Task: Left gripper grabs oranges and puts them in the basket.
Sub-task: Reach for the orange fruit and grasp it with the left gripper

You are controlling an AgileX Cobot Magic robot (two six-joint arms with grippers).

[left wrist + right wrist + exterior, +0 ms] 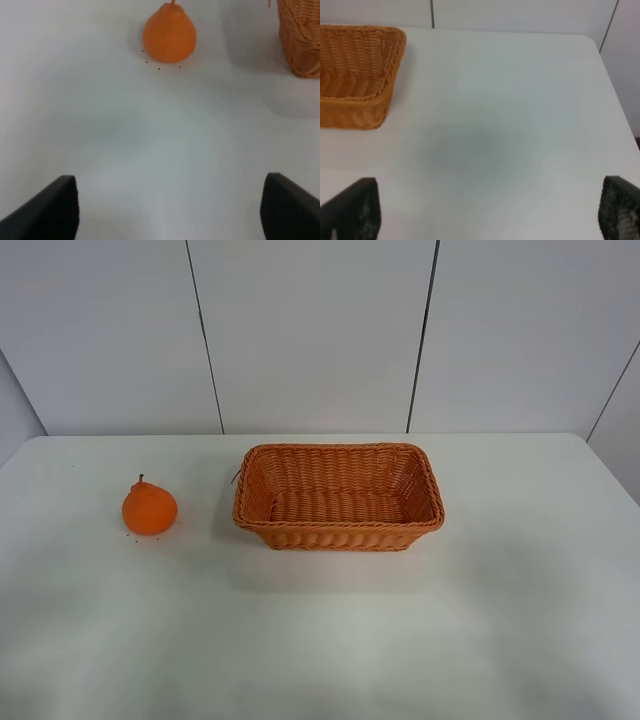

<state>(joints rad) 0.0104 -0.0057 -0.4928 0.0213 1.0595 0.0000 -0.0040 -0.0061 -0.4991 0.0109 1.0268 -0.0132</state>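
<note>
The orange sits on the white table, left of the wicker basket, which stands in the middle and holds nothing. Neither arm shows in the exterior high view. In the left wrist view the orange lies well ahead of my left gripper, which is open and empty with its black fingertips wide apart; a corner of the basket shows at the side. In the right wrist view my right gripper is open and empty over bare table, with the basket off to one side.
The white table has its back edge against a grey panelled wall. A few small dark specks lie on the table by the orange. The table's right edge shows in the right wrist view.
</note>
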